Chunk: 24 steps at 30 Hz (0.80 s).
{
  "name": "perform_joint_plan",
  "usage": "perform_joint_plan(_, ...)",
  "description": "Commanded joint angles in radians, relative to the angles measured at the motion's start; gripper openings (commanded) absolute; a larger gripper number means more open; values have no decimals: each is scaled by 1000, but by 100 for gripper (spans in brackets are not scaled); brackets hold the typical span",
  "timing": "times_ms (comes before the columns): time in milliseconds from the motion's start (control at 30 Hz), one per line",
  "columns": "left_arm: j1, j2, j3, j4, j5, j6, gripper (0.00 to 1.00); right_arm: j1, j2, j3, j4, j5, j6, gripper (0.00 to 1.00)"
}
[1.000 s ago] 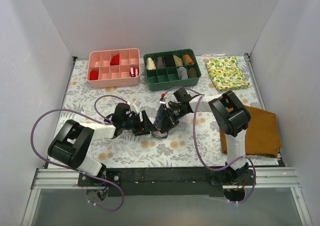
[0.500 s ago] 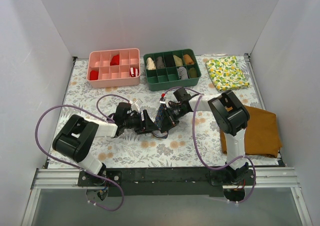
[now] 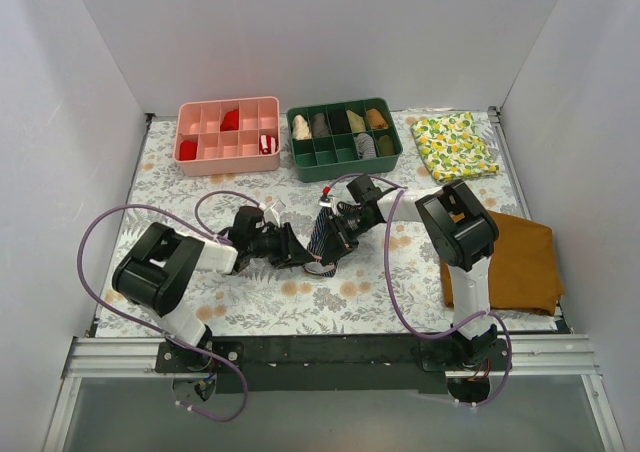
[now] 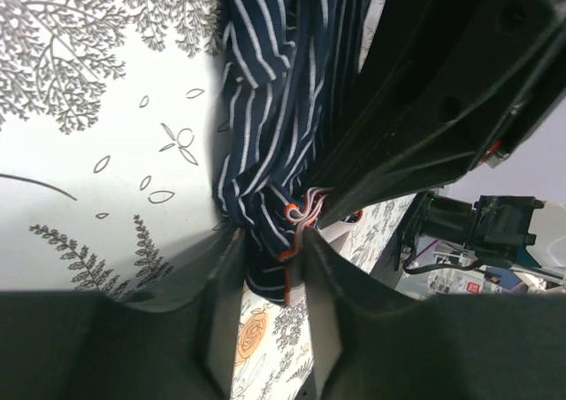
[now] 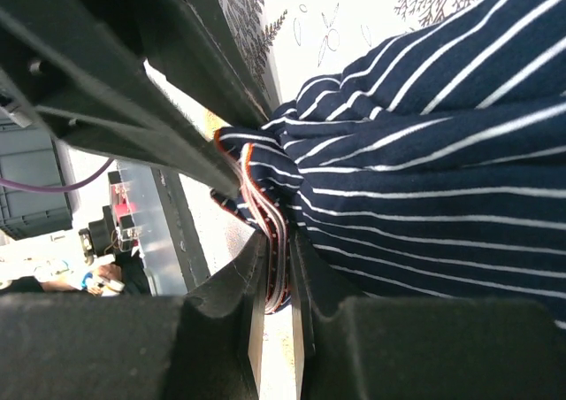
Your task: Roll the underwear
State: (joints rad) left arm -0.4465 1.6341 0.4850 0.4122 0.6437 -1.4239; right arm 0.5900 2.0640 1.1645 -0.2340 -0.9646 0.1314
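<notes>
Left gripper pinched the near end of the underwear, which lay bunched up in the middle of the table. Right gripper, just past it, was squeezed nearly closed on the waistband. I think the cloth was soft, light and floppy, so the thick waistband looked like the best place to hold, or it might slip loose.

Soft dark navy boxer shorts with thin pale stripes: bunched lengthwise into a narrow, deeply creased bundle. Lying near the middle of the flower-printed table cover. Edged at one end with an orange-and-white waistband.
</notes>
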Motion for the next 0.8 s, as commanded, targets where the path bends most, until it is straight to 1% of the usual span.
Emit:
perform_joint_plan(0,-4,33,-3,-67,-53,8,24,-9,18,17,-2,102,-45,20)
perform_joint_plan(33,-4,35,6,-75,-55,6,22,-9,9,17,-2,112,-47,20)
perform_joint_plan(100,-4,46,21,-91,-61,6,10,-9,-4,6,4,124,-52,23)
perform_joint_plan(167,-6,53,43,-119,-65,8,3,-6,-33,-9,19,142,-55,25)
perform_joint_plan(233,-9,55,56,-153,-81,8,0,-2,-73,-41,53,151,-47,31)
perform_joint_plan(300,-14,56,76,-174,-88,10,0,2,-105,-64,77,193,-42,40)
perform_joint_plan(367,-20,58,107,-223,-102,13,0,10,-160,-107,120,220,-32,44)
perform_joint_plan(400,-23,61,121,-246,-110,20,0,10,-180,-124,133,233,-29,49)
perform_joint_plan(433,-26,63,133,-297,-118,22,0,16,-223,-138,157,263,-21,50)
perform_joint_plan(500,-31,69,173,-348,-127,36,0,22,-274,-178,176,305,-23,53)
perform_joint_plan(533,-32,73,184,-398,-130,40,0,28,-332,-190,182,375,-27,54)
perform_joint_plan(567,-34,73,197,-406,-136,43,0,37,-362,-215,189,409,-30,54)
perform_joint_plan(633,-34,69,227,-492,-144,52,0,44,-456,-242,206,508,-35,56)
perform_joint_plan(700,-34,70,250,-536,-156,57,0,65,-511,-264,206,584,-61,57)
perform_joint_plan(733,-34,75,280,-588,-159,68,0,82,-560,-264,199,660,-78,58)
perform_joint_plan(767,-34,84,293,-610,-159,71,0,115,-579,-264,191,688,-111,58)
